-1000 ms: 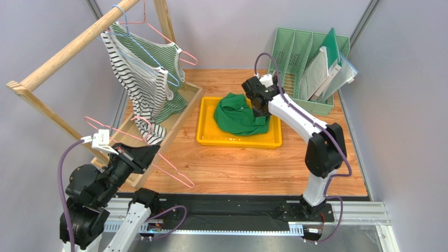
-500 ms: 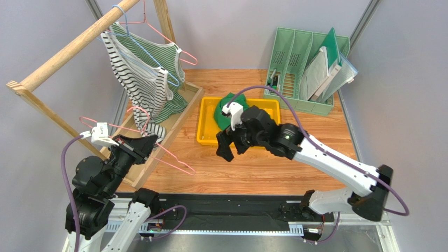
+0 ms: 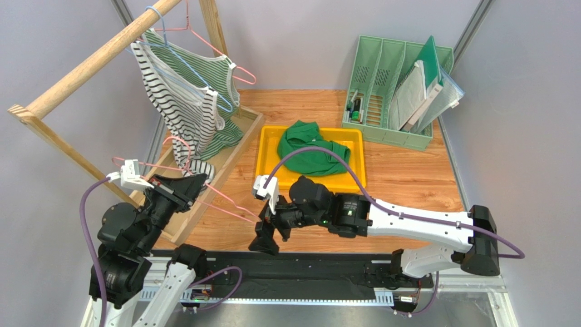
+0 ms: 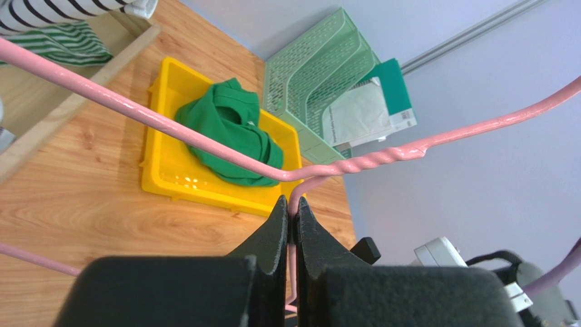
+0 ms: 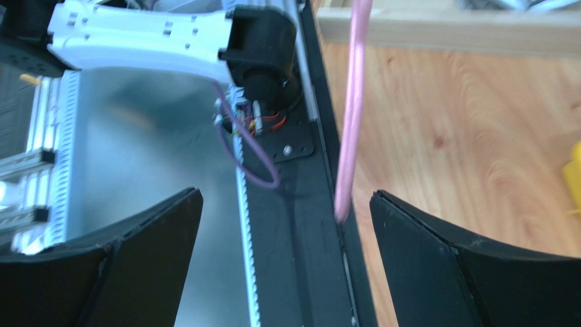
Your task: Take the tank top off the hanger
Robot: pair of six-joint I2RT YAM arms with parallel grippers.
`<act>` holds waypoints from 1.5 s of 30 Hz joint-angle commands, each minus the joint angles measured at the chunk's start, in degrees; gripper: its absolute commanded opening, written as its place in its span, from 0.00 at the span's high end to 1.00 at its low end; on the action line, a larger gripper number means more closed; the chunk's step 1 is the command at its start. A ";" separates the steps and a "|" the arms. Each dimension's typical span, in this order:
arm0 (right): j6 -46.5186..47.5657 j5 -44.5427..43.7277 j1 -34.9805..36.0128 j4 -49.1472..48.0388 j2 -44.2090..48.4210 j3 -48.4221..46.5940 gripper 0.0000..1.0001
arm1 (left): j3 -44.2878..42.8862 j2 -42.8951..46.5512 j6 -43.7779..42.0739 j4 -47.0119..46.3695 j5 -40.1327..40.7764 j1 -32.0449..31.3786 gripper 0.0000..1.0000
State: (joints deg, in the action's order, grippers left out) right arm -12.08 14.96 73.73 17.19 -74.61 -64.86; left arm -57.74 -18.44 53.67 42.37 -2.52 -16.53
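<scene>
Left wrist — left pincer (image 4: 292,204) clamped on pink hanger (image 4: 368,161); right pincer (image 5: 286,196) wide.

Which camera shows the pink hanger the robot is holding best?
The top view: nearly the whole pink hanger shows, pinched by the left gripper. The left wrist view shows only its twisted neck and nearby wire; the right wrist view, one blurry wire.

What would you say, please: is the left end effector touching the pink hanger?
Touching. The left wrist view shows the left end effector shut on the pink hanger, pinching its wire just below the twisted neck.
</scene>
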 commanded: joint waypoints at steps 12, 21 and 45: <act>5.57 -13.21 1.68 -39.08 -1.86 8.70 0.41 | 6.41 5.60 17.52 -6.60 -4.07 -0.16 1.00; 4.43 -13.03 1.85 -44.08 1.22 16.43 0.54 | 8.43 7.10 21.56 -8.09 -4.94 -0.08 1.00; 0.56 -20.14 3.00 -31.60 9.84 15.64 1.00 | 9.92 5.08 17.00 -11.34 -10.13 -0.16 0.75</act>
State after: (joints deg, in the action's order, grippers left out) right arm -11.75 -4.16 76.38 -12.71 -64.79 -46.83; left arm -47.79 -12.14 72.62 34.20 -10.35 -16.78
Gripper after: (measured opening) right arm 0.408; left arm 0.240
